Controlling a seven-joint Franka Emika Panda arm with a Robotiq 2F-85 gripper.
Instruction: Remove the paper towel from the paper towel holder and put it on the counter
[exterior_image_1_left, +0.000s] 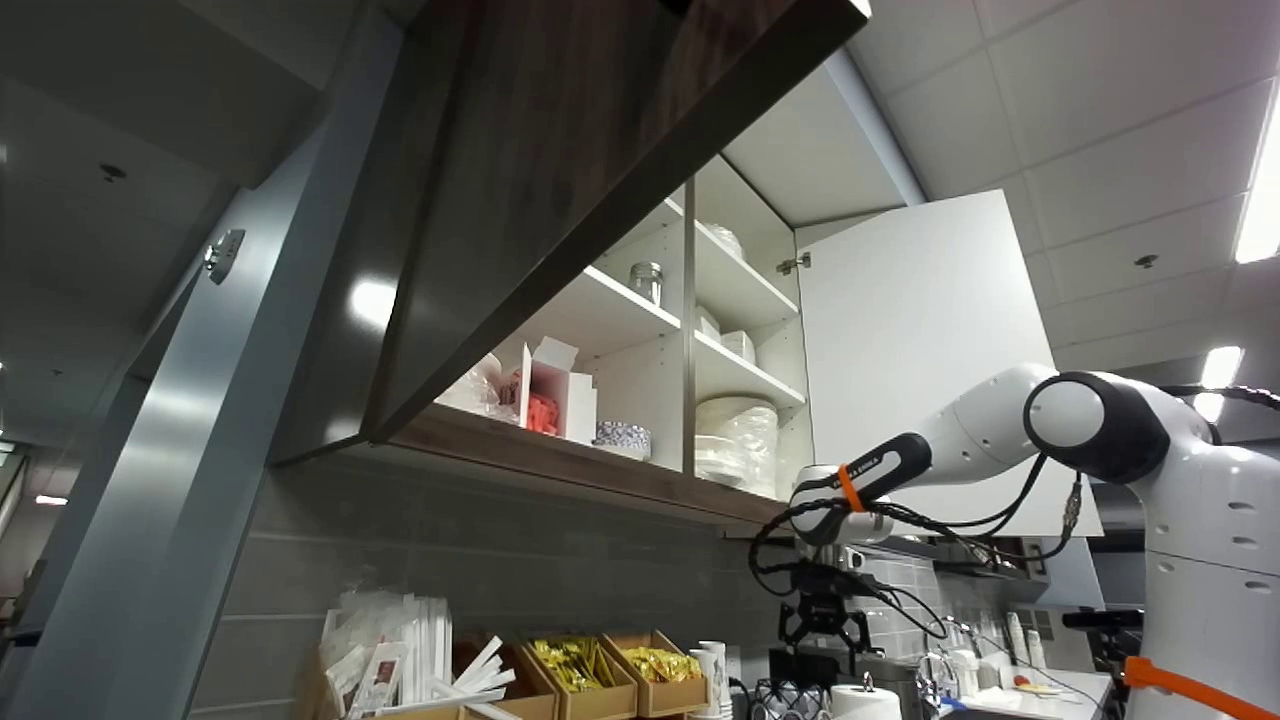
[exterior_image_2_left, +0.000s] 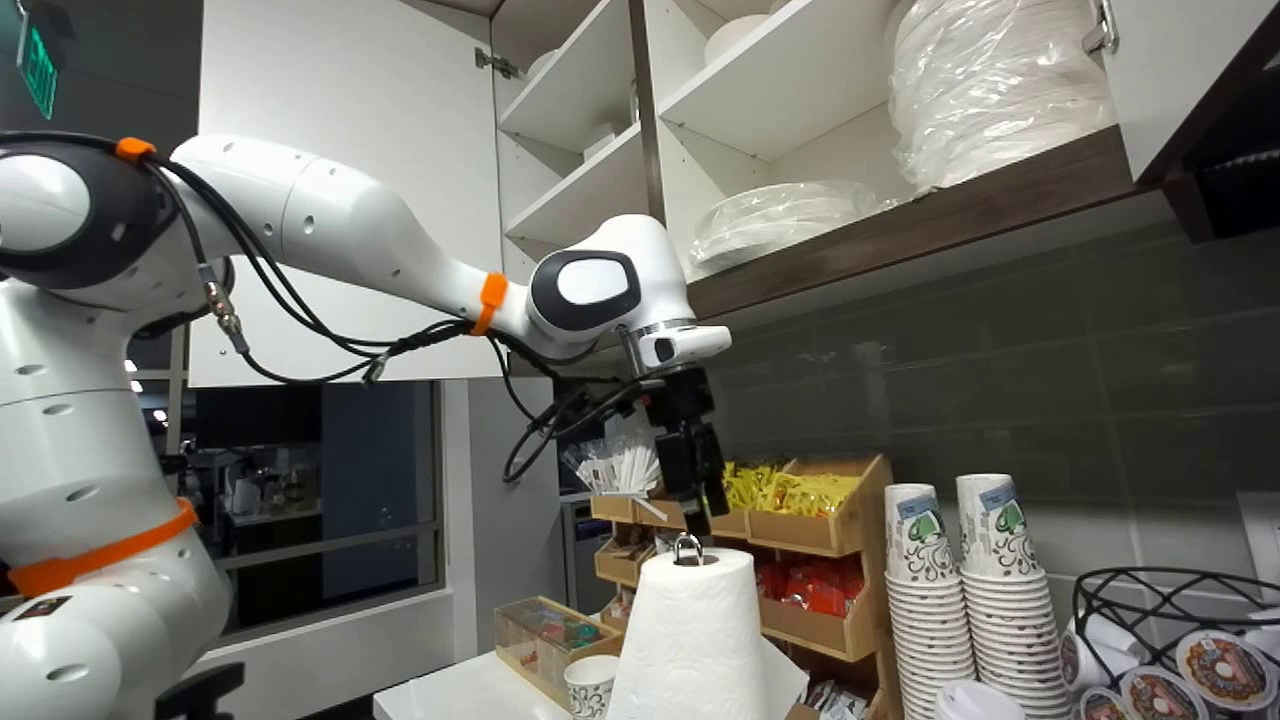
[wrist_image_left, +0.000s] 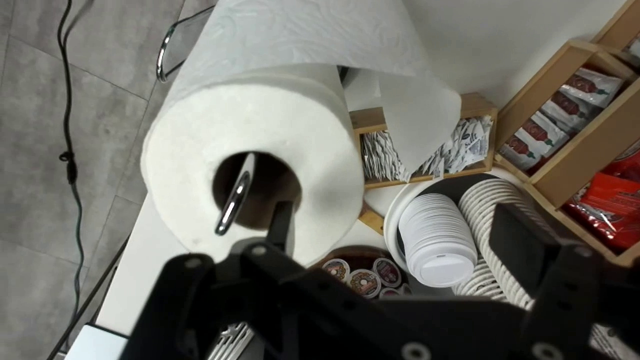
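The paper towel (exterior_image_2_left: 690, 640) is a white upright roll on the counter. It also shows in an exterior view (exterior_image_1_left: 865, 704) and, from above, in the wrist view (wrist_image_left: 325, 175). The shiny metal loop of the paper towel holder (exterior_image_2_left: 688, 547) sticks up out of the roll's core; it also shows in the wrist view (wrist_image_left: 235, 200). My gripper (wrist_image_left: 400, 232) is open and empty, pointing down. In both exterior views the gripper (exterior_image_1_left: 822, 650) hangs above the roll. In the wrist view one finger overlaps the roll's core hole, and the other finger is over the cup stacks.
Stacked paper cups (exterior_image_2_left: 925, 600), white lids (wrist_image_left: 445, 250) and a wire basket of pods (exterior_image_2_left: 1150, 640) stand near the roll. A wooden organizer (exterior_image_2_left: 830, 530) with packets stands behind it. An open cupboard (exterior_image_2_left: 900, 235) hangs above. A small paper cup (exterior_image_2_left: 590, 685) stands beside the roll.
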